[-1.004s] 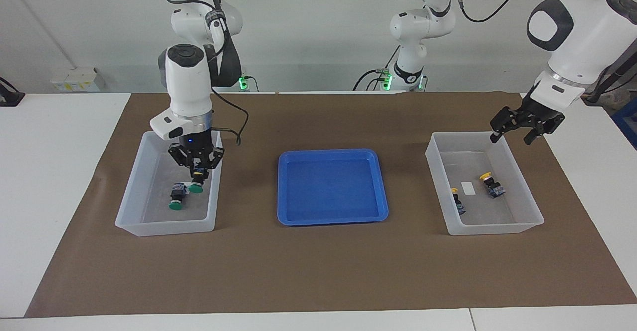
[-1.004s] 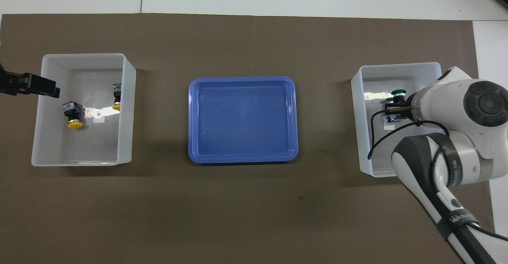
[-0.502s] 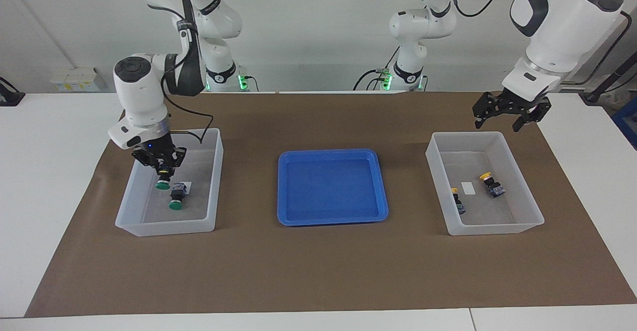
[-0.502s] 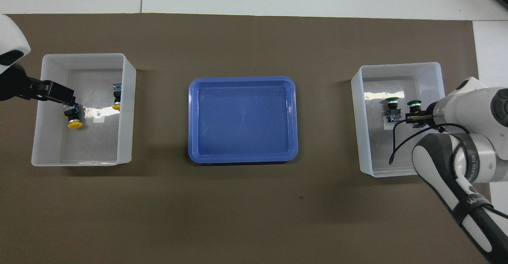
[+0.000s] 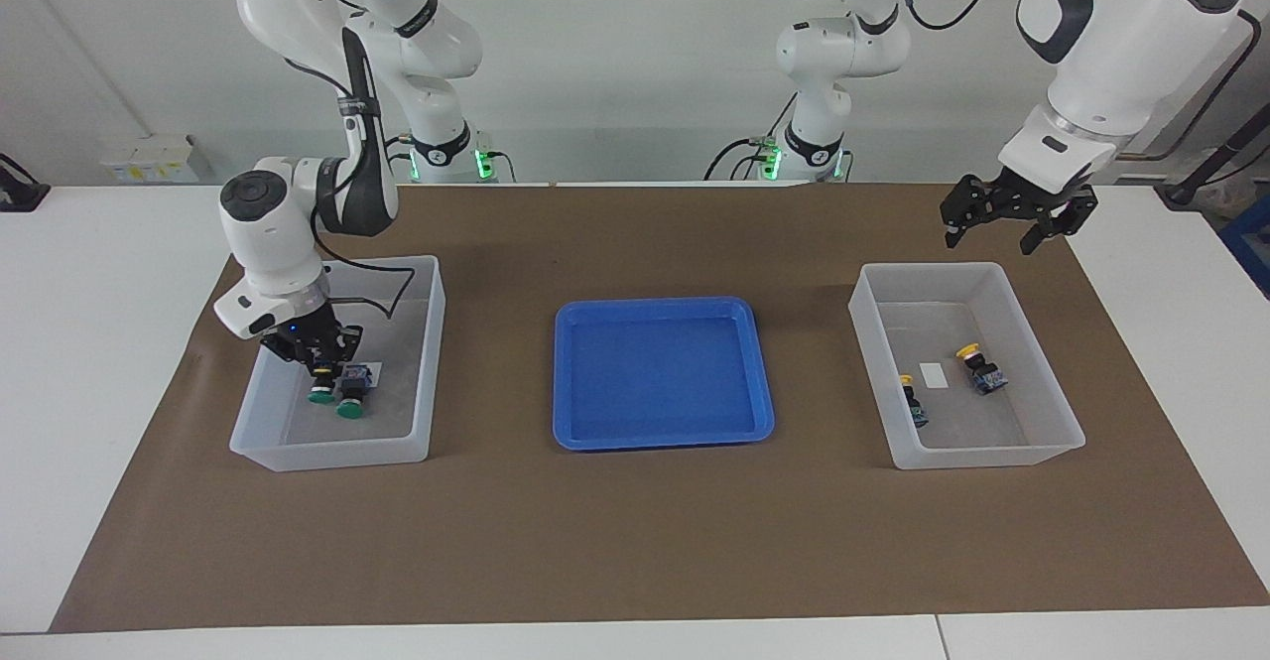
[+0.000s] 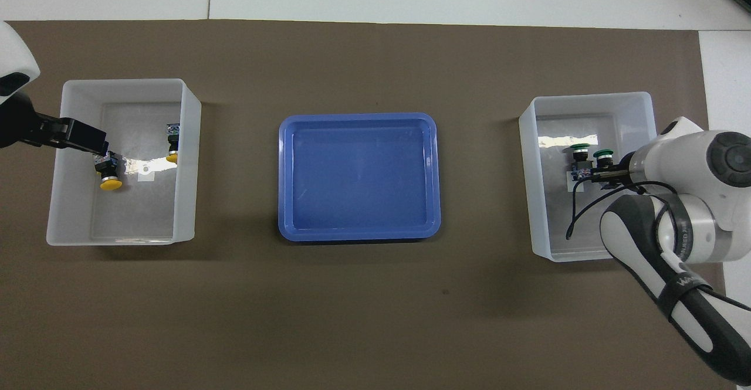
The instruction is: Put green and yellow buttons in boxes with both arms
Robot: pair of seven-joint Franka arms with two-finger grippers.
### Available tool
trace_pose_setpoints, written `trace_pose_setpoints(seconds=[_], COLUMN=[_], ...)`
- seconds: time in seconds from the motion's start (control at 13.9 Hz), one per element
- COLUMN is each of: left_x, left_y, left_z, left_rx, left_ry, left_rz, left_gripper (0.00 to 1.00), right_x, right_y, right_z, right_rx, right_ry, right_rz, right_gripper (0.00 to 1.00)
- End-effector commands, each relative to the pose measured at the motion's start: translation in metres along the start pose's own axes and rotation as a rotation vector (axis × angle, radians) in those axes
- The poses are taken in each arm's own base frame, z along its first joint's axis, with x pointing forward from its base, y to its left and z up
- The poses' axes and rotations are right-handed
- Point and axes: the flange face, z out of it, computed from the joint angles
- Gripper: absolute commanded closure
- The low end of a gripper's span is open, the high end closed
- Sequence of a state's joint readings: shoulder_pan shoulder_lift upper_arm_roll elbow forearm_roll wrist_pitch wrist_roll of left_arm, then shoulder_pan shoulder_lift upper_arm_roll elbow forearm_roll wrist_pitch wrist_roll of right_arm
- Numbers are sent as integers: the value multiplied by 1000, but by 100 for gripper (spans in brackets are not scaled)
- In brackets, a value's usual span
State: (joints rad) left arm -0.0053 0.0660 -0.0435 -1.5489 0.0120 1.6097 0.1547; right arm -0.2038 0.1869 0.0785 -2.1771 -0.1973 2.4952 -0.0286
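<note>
- Right gripper [image 5: 319, 367] is down inside the box at the right arm's end [image 5: 260, 420], fingers clamped on a green button [image 5: 320, 392] with its cap pointing sideways.
- Whether that held button already touches the floor is hard to judge from here; it looks very low.
- Just beside it lies the second green button [image 5: 349, 404], resting on the box floor, its black body against the small white label [image 5: 373, 370].
- From overhead the two green caps sit side by side, the held one [image 6: 602, 154] toward the wall at the arm's end.
- Left gripper [image 5: 1019, 220] hangs in the air high over the other box [image 5: 992, 454], at its outer side wall, fingers spread wide with nothing between them.
- In that box, two yellow buttons lie on their sides, one [image 5: 975, 363] on each side of the white label there [image 5: 934, 374], the other [image 5: 912, 398] closer to the blue tray [image 5: 662, 435].
- The blue tray sits mid-table between the two boxes, on the brown mat [image 5: 595, 531].
</note>
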Motion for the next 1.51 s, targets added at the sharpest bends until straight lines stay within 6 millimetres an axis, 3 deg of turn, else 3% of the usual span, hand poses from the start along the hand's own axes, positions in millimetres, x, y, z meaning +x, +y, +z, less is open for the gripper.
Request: trace_pose_setpoints(seconds=[0.0, 0.14, 0.22, 0.29, 0.36, 0.57, 1.0, 1.22, 1.43], left_x=[-1, -4, -3, -2, -3, -3, -6, -8, -7], left_y=[3, 11, 15, 23, 29, 35, 15, 14, 11], left_z=[-10, -12, -12, -12, -13, -14, -15, -24, -24], left_rx=[22, 21, 18, 15, 15, 8, 11, 17, 18], left_ry=[25, 29, 28, 27, 26, 14, 14, 45, 54], left_rz=[7, 10, -7, -22, -19, -12, -36, -33, -39], left_gripper=[0, 0, 0, 0, 0, 0, 0, 0, 0], right_x=[0, 1, 1, 1, 1, 6, 19, 32, 37], right_y=[4, 3, 3, 3, 4, 8, 11, 11, -5], right_z=[6, 8, 8, 8, 7, -10, -47, -86, -132], right_rx=[16, 16, 16, 17, 17, 9, -5, -14, -9], right_ry=[14, 20, 20, 18, 15, 27, 23, 9, 17], right_rz=[-16, -17, -17, -20, -16, -9, -3, 50, 125], right_gripper=[100, 96, 80, 49, 36, 24, 21, 19, 2])
